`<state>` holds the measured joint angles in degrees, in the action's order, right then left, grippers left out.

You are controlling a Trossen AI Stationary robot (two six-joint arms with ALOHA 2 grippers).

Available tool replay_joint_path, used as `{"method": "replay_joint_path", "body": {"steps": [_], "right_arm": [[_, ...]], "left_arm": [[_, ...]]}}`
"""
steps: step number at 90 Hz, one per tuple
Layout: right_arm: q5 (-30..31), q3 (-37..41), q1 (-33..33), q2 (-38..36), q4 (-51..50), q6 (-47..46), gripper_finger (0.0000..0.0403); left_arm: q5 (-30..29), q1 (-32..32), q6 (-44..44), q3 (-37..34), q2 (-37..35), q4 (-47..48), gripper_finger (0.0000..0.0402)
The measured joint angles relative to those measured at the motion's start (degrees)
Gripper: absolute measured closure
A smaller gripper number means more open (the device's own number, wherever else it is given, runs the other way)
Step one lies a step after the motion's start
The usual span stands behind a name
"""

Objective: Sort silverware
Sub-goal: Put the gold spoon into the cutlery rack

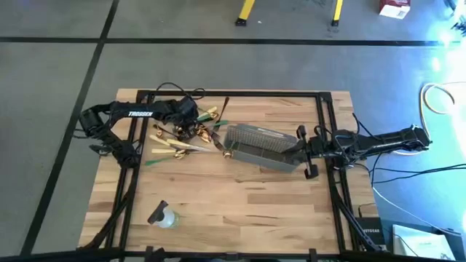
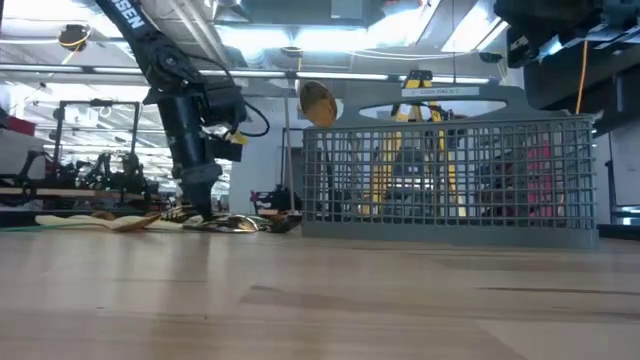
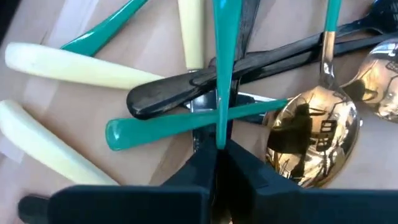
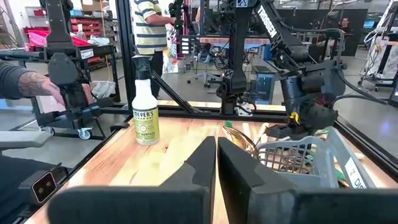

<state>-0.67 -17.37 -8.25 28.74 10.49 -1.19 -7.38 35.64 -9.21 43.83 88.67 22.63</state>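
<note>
The left tool (image 3: 216, 158) is down in the silverware pile (image 1: 186, 135), pinched on a teal handle (image 3: 220, 68). The right tool (image 4: 216, 163), fingers together and empty, hovers at the mesh basket's (image 1: 262, 145) 3 o'clock side.

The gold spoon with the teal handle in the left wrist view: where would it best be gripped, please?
Probably the spoon's slim teal handle, from above: it is narrow and straight, while the bowl is wide and rounded. The left end effector, close by, is shut on another teal handle.
</note>
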Motion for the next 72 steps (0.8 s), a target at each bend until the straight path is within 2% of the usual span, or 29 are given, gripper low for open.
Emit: {"method": "replay_joint_path", "body": {"steps": [20, 55, 61, 72], "right_arm": [[0.02, 0.0, 0.0, 0.01, 0.01, -0.02, 0.0403], [0.04, 0.0, 0.0, -0.01, -0.07, -0.02, 0.0403], [0.04, 0.0, 0.0, 0.01, -0.07, -0.02, 0.0403], [0.04, 0.0, 0.0, 0.01, -0.05, 0.0, 0.0403]], "left_arm": [[1.02, 0.0, 0.02, 1.36, -0.02, 2.99, 0.04], [1.17, -3.04, 0.23, 13.0, -4.99, 13.14, 0.0401], [-0.27, -5.6, -0.99, 15.81, -5.34, 15.37, 0.0401], [-6.96, -12.19, -4.36, 21.28, -5.32, 20.31, 0.0401]]}}
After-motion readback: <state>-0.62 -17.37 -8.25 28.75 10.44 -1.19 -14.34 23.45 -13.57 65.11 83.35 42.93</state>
